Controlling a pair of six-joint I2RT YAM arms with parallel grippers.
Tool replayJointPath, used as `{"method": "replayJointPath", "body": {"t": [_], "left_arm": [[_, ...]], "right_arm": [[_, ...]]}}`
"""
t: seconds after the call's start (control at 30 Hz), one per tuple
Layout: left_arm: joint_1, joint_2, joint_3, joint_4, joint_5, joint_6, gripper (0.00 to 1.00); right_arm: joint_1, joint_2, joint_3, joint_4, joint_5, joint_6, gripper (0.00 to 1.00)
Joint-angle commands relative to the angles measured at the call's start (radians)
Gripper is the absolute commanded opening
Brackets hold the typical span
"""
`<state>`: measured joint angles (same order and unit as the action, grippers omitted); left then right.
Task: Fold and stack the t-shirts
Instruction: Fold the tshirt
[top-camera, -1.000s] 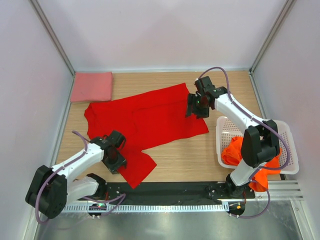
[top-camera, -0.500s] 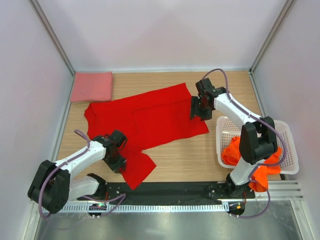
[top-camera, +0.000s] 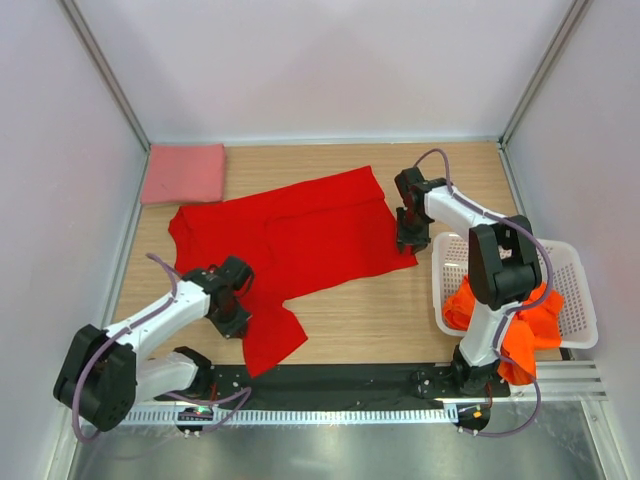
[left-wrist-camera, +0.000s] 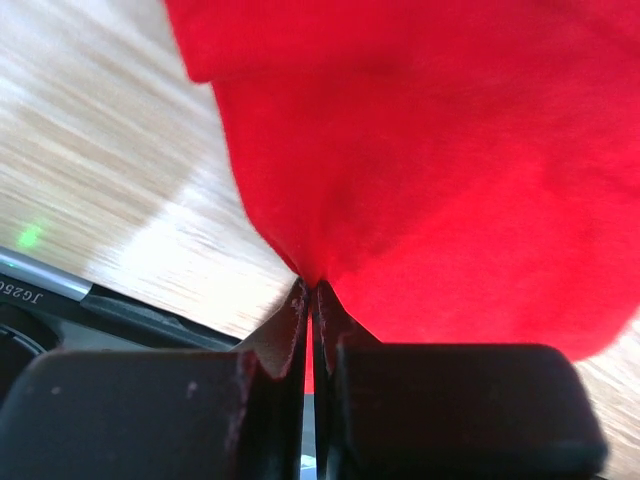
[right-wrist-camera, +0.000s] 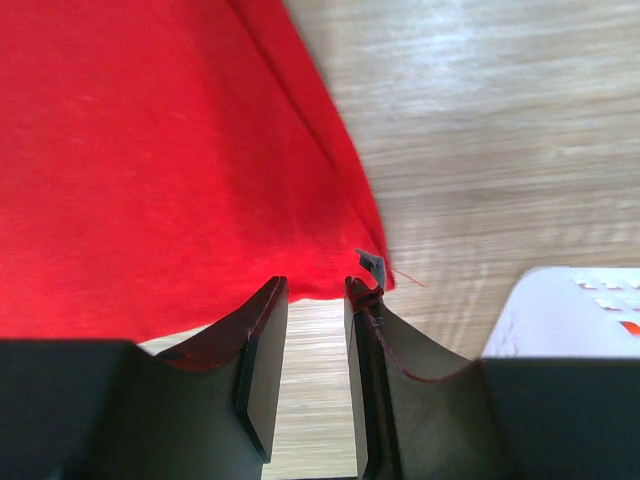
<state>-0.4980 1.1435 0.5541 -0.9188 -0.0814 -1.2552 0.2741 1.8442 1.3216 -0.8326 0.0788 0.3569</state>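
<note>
Narrowed right claw (right-wrist-camera: 315, 288) straddles red t-shirt (top-camera: 300, 235) corner; left claw (left-wrist-camera: 310, 292) pinches its hem.

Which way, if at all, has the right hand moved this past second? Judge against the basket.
Yes. The right hand slid toward the arms' bases along the red t-shirt's edge, ending nearer the white basket's far left corner.

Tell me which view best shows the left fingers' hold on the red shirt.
Left wrist: the left fingers pinch the red shirt edge, closed. Top external shows only the wrist over the hem; right wrist shows the opposite corner.
</note>
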Motion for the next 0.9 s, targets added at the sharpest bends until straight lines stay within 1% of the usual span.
{"method": "replayJointPath", "body": {"t": [0.0, 0.13, 0.37, 0.57, 0.87], "left_arm": [[-0.004, -0.019, 0.065, -0.021, -0.069, 0.031, 0.0], [-0.002, -0.01, 0.081, -0.02, -0.075, 0.045, 0.0], [-0.002, 0.019, 0.09, 0.003, -0.063, 0.062, 0.0], [-0.002, 0.038, 0.112, 0.003, -0.06, 0.076, 0.0], [0.013, 0.025, 0.141, -0.017, -0.069, 0.096, 0.0]], "right_arm": [[0.005, -0.007, -0.013, -0.026, 0.087, -0.025, 0.36], [0.005, -0.023, -0.025, -0.042, 0.143, -0.039, 0.36], [0.005, 0.0, -0.032, -0.037, 0.164, -0.044, 0.36], [0.005, 0.053, -0.01, -0.036, 0.141, -0.039, 0.37], [0.005, 0.07, -0.035, -0.028, 0.104, -0.033, 0.37]]}}
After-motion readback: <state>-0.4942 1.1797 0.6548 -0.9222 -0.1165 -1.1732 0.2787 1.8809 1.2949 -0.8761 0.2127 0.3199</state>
